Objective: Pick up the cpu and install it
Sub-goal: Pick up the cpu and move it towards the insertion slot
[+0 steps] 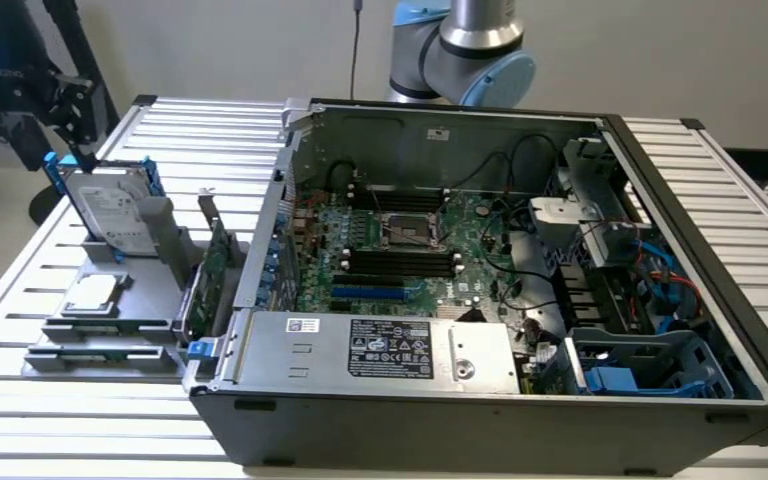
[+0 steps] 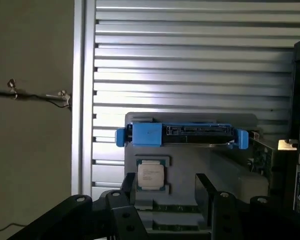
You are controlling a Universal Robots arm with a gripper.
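**1. Location of the part.** The cpu (image 1: pixel 91 293) lay flat, metal lid upward, on a low step of the grey fixture (image 1: pixel 151 290) at the lower left of the exterior view. It was outside the open computer case (image 1: pixel 491 420). In the wrist view the cpu (image 2: pixel 151 176) sat in a shallow recess, just in front of the hard drive (image 2: pixel 182 135) standing on edge in its blue rails.

**2. Gripper condition.** The gripper (image 2: pixel 166 184) was short of the cpu, with its jaws spread wide and nothing held. The fingers (image 2: pixel 204 195) were well above the chip without evident contact.

**3. Handling assessment.**
- The cpu appeared light, thin and rigid.
- The smooth metal lid was judged slippery, so it offered little to grip from above.
- The underside contacts and the green substrate edge were judged fragile.
- Opposite side edges of the package looked the safest place to take hold, with the chip kept level.

**4. Inventory.**
- cpu: one.
- Hard drive: one.
- Expansion card (image 1: pixel 217 265): one, upright on the fixture, beside the case wall.
- Socket (image 1: pixel 411 232): one, metal-framed, on the motherboard near the centre of the exterior view, well apart from the cpu.
- Gripper: one, with two fingers.
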